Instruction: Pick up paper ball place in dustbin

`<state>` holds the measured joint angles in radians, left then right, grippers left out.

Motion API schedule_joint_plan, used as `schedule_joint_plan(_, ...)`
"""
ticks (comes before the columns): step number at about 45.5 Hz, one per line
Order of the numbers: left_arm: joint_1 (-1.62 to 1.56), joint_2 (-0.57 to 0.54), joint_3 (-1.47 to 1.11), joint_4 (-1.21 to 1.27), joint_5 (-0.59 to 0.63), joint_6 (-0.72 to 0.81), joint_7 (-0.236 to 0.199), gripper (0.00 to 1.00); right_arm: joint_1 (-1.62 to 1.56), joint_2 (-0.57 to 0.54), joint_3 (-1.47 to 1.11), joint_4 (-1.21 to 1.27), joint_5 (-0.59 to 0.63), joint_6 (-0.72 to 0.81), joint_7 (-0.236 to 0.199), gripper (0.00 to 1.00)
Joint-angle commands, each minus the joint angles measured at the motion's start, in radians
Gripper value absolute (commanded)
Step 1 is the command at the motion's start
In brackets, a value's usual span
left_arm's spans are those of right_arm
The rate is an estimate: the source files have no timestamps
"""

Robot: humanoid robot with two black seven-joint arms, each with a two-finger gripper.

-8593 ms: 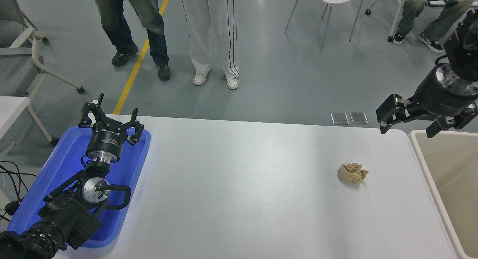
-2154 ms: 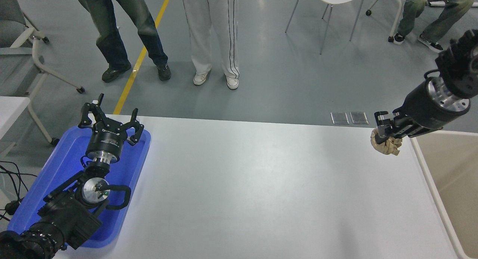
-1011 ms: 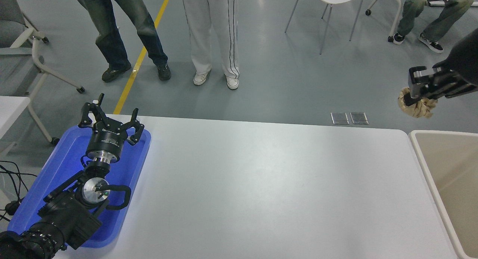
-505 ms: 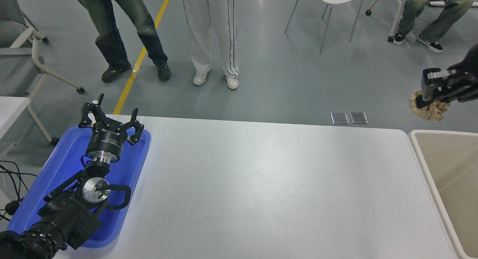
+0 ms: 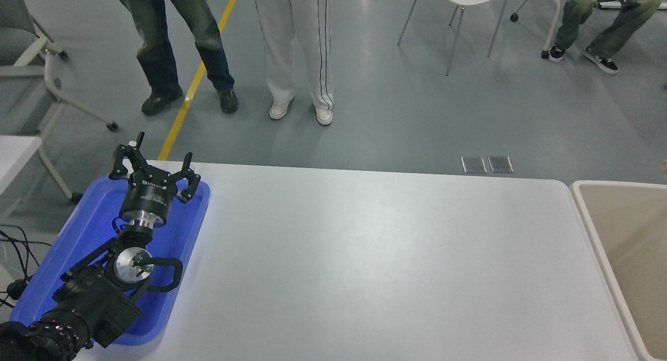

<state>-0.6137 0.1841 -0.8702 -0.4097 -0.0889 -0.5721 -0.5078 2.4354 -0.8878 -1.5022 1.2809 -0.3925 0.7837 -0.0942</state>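
The dustbin (image 5: 588, 215), with beige inner walls and a cream-white rim, stands at the right end of the white table (image 5: 365, 257), cut off by the picture's edge. Only a sliver of the paper ball shows at the right edge. My right arm and gripper are out of view, past the right edge. My left arm is parked at the lower left; its gripper (image 5: 155, 162) is open and empty over the blue tray (image 5: 88, 231).
Two people stand on the floor beyond the table's far side, only their legs (image 5: 292, 48) showing. A white chair (image 5: 458, 7) and a seated person's legs (image 5: 599, 17) are at the top right. A grey chair (image 5: 31, 64) stands at the far left.
My right gripper, shut on the paper ball, rose from the table's far right corner, moved right above the dustbin's far end and left the picture. The left arm has not moved.
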Motion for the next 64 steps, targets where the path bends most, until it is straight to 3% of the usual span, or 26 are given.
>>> schedule_joint_plan(1,0.000,0.000,0.000,0.000,0.000,0.001,0.000,1.00,-0.151,-0.117,-0.013,-0.153,-0.002,-0.072,0.001,0.00)
schedule_joint_plan(30,-0.001,0.000,-0.001,0.000,0.000,0.000,0.002,1.00,-1.170,-0.108,0.648,-0.428,0.017,-0.672,0.005,0.00)
schedule_joint_plan(48,-0.001,0.000,-0.001,0.000,0.000,0.000,0.002,1.00,-1.532,0.069,0.985,-0.702,0.104,-0.794,0.007,0.00)
schedule_joint_plan(64,0.000,0.000,0.000,0.000,0.000,0.000,0.000,1.00,-1.690,0.242,1.053,-0.934,0.193,-0.845,0.007,0.00)
